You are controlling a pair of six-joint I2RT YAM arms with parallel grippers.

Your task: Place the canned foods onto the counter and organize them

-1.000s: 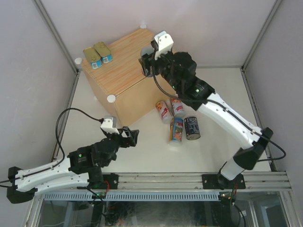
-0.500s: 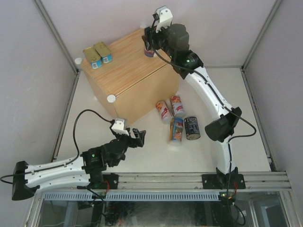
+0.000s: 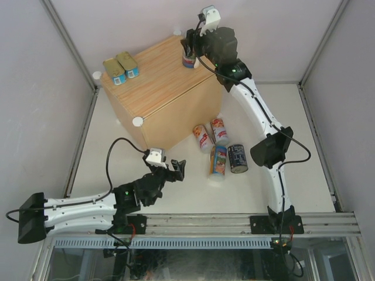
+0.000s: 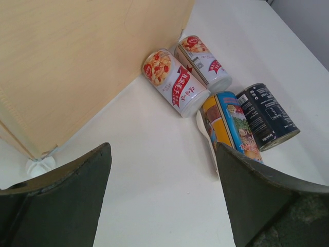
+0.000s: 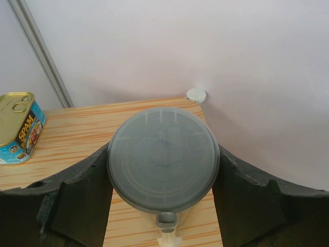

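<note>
Top external view: right claw [image 3: 189, 54] clamped on grey-lidded can [image 5: 163, 157], held upright at far corner of counter [image 3: 158, 82], near white knob [image 5: 196, 94]. Could not tell whether can's base touched counter. Two flat tins [image 3: 120, 67] sat side by side at counter's left corner. Four cans [image 3: 218, 159] lay on table [image 3: 99, 140] just off counter's near-right face. Left claw [image 3: 176, 170] spread apart, empty, low before counter's front corner.

2 tins [image 3: 120, 67], 1 can [image 3: 189, 60] atop counter [image 3: 158, 88]; 4 cans [image 3: 218, 161] lying beside.
</note>
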